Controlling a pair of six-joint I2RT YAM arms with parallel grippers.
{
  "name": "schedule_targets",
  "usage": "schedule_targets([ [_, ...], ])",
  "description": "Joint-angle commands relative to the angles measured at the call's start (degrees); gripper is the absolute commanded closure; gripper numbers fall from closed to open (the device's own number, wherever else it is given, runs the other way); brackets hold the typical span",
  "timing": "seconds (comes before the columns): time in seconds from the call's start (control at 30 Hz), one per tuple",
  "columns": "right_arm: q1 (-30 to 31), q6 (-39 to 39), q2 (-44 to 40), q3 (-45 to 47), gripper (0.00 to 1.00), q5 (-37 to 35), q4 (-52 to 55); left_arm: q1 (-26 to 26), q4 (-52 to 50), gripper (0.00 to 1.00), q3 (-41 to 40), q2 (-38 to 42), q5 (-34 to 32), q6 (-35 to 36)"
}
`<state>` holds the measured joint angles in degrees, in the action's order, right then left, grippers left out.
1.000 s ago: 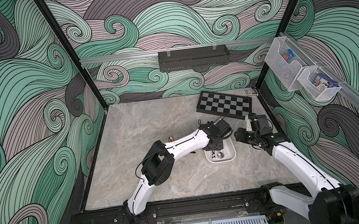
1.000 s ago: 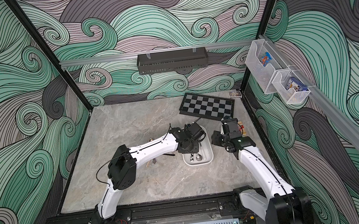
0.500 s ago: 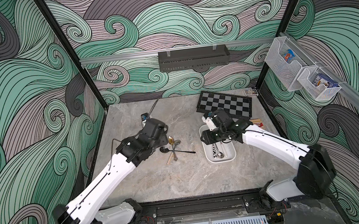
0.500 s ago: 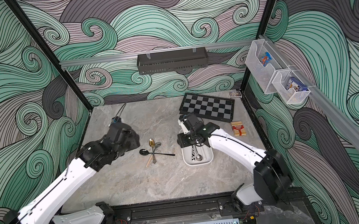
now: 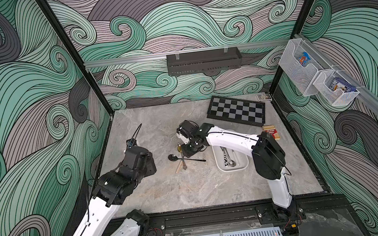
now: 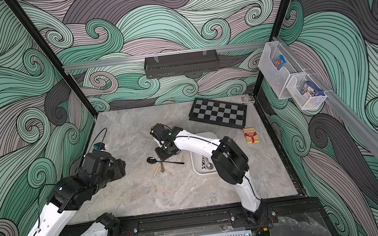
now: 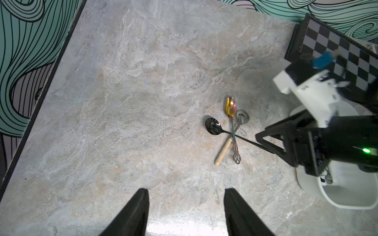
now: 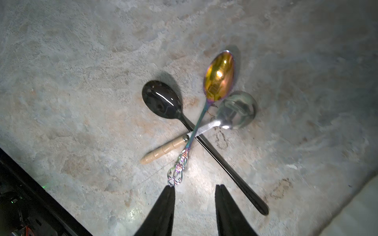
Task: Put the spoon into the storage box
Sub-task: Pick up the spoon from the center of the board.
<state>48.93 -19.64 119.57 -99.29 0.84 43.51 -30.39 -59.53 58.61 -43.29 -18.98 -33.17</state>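
Three crossed spoons lie on the grey marble-patterned bench (image 5: 192, 189) just beside the shallow white plastic storage box (image 5: 218, 162): a glossy black spoon (image 8: 163, 100), a gold-bowled iridescent spoon with an ornate handle (image 8: 219, 76) and a steel spoon with a wooden handle (image 8: 163, 150). The right arm (image 5: 228, 140) hangs over them, jaws spread and empty. The left arm (image 5: 127, 180) hovers well apart, jaws likewise spread. Silvery cutlery (image 5: 228, 159) lies in the box.

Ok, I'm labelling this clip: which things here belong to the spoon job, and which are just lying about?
Job: black spoon, rainbow spoon, wooden-handled spoon, storage box, right gripper.
Lying about: chessboard, red packet, card pack, black shelf, wire baskets.
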Motion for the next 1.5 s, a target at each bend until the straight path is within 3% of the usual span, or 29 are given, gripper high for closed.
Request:
schedule_targets([
  [0.0, 0.70, -0.04, 4.75, -5.25, 0.65, 0.03, 3.36, 0.37, 0.02, 0.37, -1.42, 2.30, 2.24, 2.55],
  [0.3, 1.00, -0.47, 14.07, -14.81, 0.69, -0.63, 6.33, 0.37, 0.46, 0.37, -2.00, 3.20, 2.28, 2.56],
  [1.07, 0.97, -2.38, 19.53, -15.72, 0.73, -6.82, 7.61, 0.33, 0.78, 0.37, -2.36, 3.31, 2.51, 2.50],
  [1.47, 1.43, -1.45, 19.40, -18.95, 0.94, -5.51, 7.49, 0.27, 0.82, 0.37, -2.54, 3.63, 2.47, 2.45],
])
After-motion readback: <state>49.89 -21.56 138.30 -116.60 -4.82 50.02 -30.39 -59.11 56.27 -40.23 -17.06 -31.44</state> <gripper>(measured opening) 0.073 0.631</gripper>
